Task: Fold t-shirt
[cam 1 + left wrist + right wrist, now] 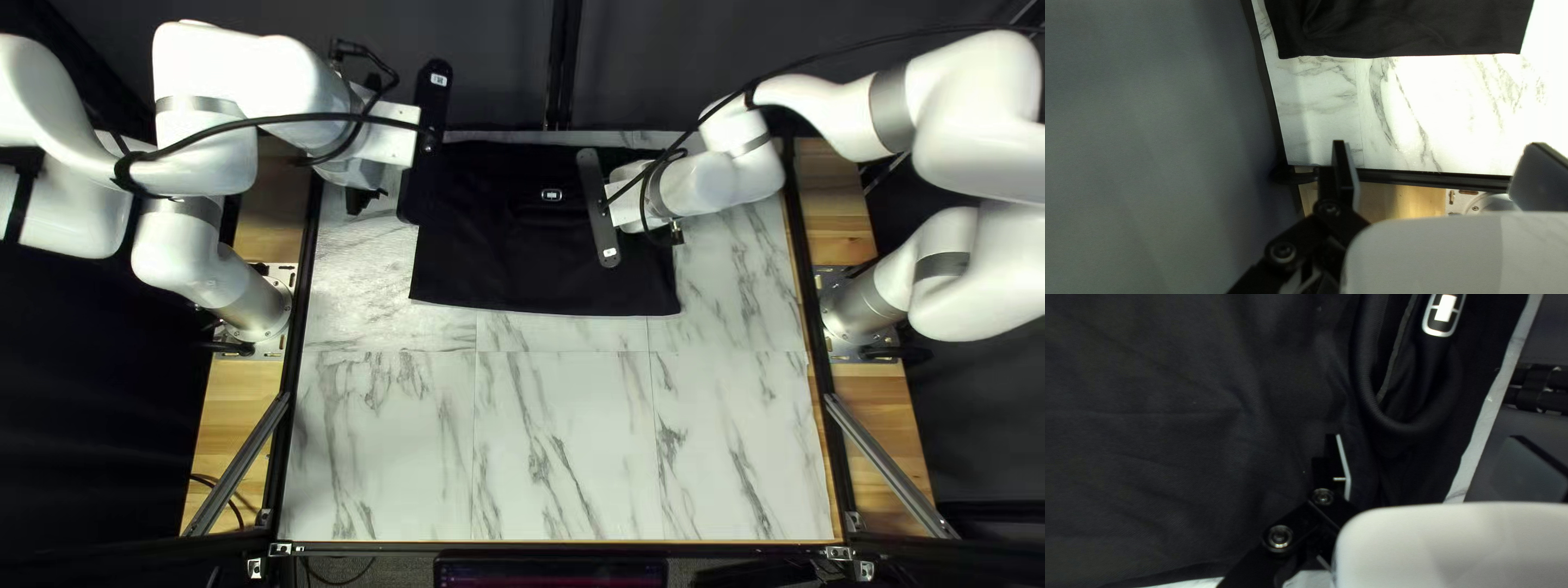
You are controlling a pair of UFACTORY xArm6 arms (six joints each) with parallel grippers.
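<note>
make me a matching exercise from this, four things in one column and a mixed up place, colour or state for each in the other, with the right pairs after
Things:
1. t-shirt
2. tabletop
3. left gripper
4. right gripper

Places, colours, states:
A. open, over the t-shirt near its collar
B. white with grey veins
C. open, with the t-shirt ahead of it, not under it
D. black, lying toward the far side of the table

Right pairs: 1-D, 2-B, 3-C, 4-A
</note>
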